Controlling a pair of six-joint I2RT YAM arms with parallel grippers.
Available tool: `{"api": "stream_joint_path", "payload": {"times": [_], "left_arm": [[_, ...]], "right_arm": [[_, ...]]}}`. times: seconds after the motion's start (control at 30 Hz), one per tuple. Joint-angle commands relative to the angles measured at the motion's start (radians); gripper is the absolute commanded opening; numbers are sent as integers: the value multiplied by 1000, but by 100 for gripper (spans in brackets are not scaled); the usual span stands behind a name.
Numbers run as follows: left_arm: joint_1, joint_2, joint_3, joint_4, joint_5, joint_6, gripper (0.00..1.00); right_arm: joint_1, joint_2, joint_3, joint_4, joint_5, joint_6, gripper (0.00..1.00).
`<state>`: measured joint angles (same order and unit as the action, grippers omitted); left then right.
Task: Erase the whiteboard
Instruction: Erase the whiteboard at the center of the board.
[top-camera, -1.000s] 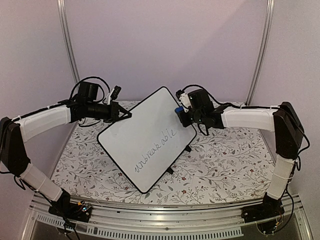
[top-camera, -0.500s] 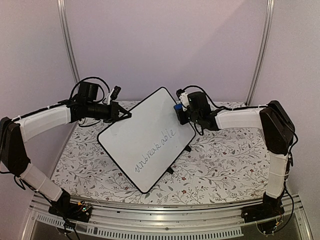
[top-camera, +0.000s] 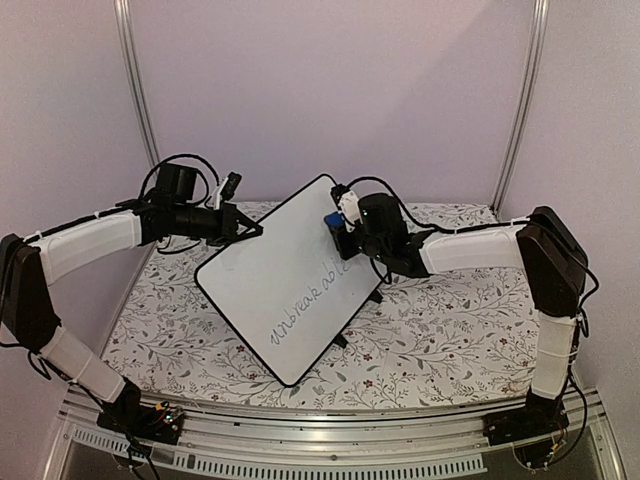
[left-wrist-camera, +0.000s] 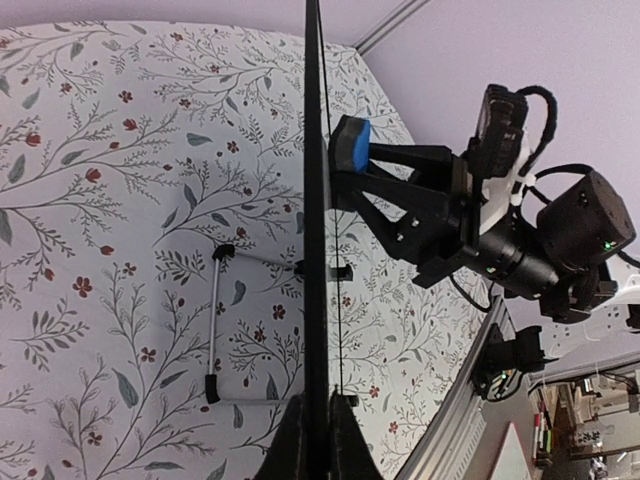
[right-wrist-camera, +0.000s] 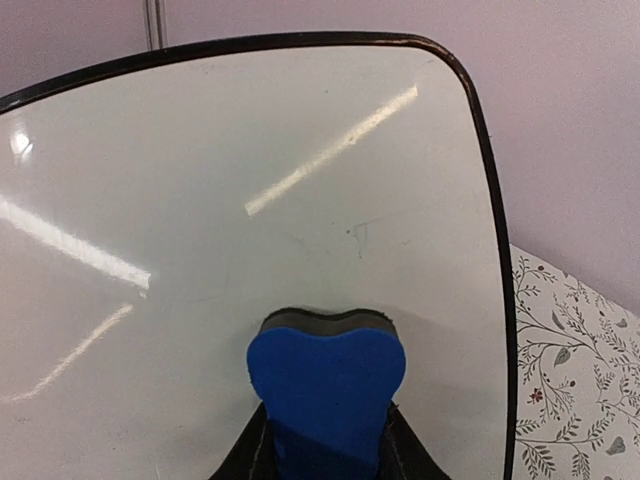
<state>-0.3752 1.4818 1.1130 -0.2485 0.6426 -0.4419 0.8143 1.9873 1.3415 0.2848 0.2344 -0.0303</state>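
Note:
The whiteboard (top-camera: 285, 280) stands tilted on the table, black-rimmed, with dark handwriting across its lower middle. My left gripper (top-camera: 255, 229) is shut on the board's left edge; in the left wrist view the board shows edge-on (left-wrist-camera: 316, 250) between my fingers (left-wrist-camera: 291, 450). My right gripper (top-camera: 338, 232) is shut on the blue eraser (top-camera: 331, 219) and presses its dark pad flat against the board's upper right face. In the right wrist view the eraser (right-wrist-camera: 326, 385) sits on the white surface (right-wrist-camera: 200, 200), near the rounded top corner. The left wrist view shows the eraser (left-wrist-camera: 350, 150) touching the board.
The table has a floral cloth (top-camera: 450, 330). The board's black clip feet (top-camera: 377, 296) and a wire stand (left-wrist-camera: 212, 330) rest on it. A metal rail (top-camera: 330, 455) runs along the near edge. Purple walls close the back and sides.
My right gripper has moved left with the eraser, from the board's right edge onto its upper face. The left arm and the board have not moved.

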Motion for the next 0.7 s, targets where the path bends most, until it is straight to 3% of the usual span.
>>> {"api": "stream_joint_path", "payload": {"times": [0.0, 0.43, 0.67], "left_arm": [[-13, 3, -10, 36, -13, 75, 0], [-10, 9, -10, 36, -9, 71, 0], [-9, 5, -10, 38, -9, 73, 0]], "right_arm": [[65, -20, -53, -25, -36, -1, 28], [178, -50, -15, -100, -63, -16, 28], [116, -68, -11, -118, -39, 10, 28]]}}
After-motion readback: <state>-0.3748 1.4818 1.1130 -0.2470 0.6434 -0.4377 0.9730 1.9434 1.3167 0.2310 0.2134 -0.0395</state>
